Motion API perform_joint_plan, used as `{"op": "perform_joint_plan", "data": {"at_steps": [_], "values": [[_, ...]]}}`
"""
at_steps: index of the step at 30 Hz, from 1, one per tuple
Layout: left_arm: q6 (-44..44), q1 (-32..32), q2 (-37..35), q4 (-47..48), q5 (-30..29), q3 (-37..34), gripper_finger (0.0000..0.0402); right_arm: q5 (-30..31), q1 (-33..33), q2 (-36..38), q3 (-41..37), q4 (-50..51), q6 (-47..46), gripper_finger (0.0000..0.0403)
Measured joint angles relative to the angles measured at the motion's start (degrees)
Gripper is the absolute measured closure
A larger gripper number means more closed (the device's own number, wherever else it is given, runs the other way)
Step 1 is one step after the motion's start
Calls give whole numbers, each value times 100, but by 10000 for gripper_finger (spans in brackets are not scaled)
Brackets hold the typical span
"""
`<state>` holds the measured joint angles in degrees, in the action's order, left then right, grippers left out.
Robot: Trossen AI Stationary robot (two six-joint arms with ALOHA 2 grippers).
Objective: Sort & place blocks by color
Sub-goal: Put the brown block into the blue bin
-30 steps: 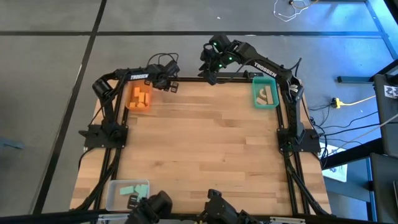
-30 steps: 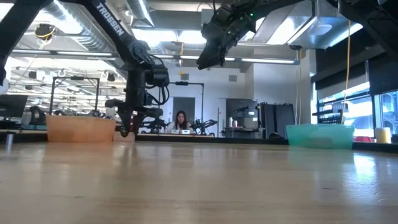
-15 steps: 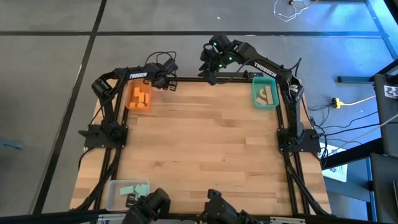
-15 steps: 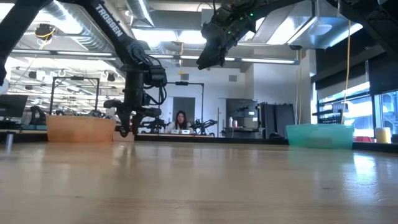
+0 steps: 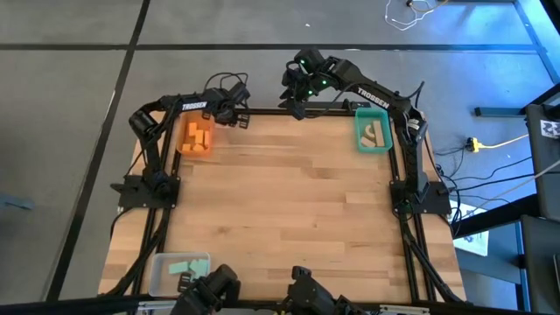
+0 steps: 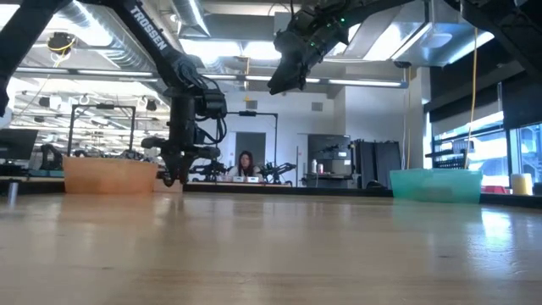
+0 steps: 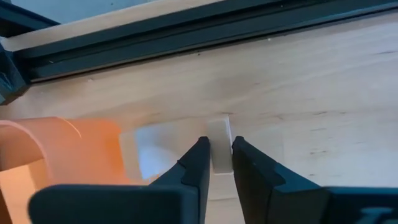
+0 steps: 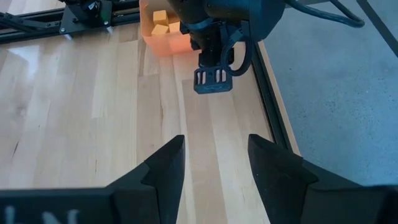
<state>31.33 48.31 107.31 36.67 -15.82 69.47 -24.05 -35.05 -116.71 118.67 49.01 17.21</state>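
Left hand (image 7: pixel 216 163) is low at the table's (image 5: pixel 289 201) far-left corner, just beside the orange bin (image 5: pixel 196 137), its fingers pinching a pale wood block (image 7: pixel 219 142) that rests on the table surface.

Right hand (image 8: pixel 214 163) hangs above the far edge, fingers spread, empty.

Sorted so far: orange blocks (image 5: pixel 199 137) in the orange bin, pale pieces (image 5: pixel 376 134) in the teal bin (image 5: pixel 373 129) at the far-right corner, mint blocks (image 5: pixel 188 265) in the clear bin (image 5: pixel 179 271) at the near-left corner.

Step in hand, as judged: pick-up of what looks like the last loose block.

Next: open the left fingers again beside the orange bin.
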Motion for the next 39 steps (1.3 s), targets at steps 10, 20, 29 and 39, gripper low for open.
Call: {"op": "perform_joint_plan", "data": {"at_steps": [10,20,29,39], "values": [[-23,0,-13,22,247,11,383,2,0,0,0,-2,0,227],[-597,-207,-7,584,533,502,395,0,0,0,0,4,0,227],[-1099,-485,-7,1498,510,1577,400,-6,2,0,0,303,0,228],[-854,-534,-7,1549,625,1679,399,-7,2,0,0,691,0,227]]}}
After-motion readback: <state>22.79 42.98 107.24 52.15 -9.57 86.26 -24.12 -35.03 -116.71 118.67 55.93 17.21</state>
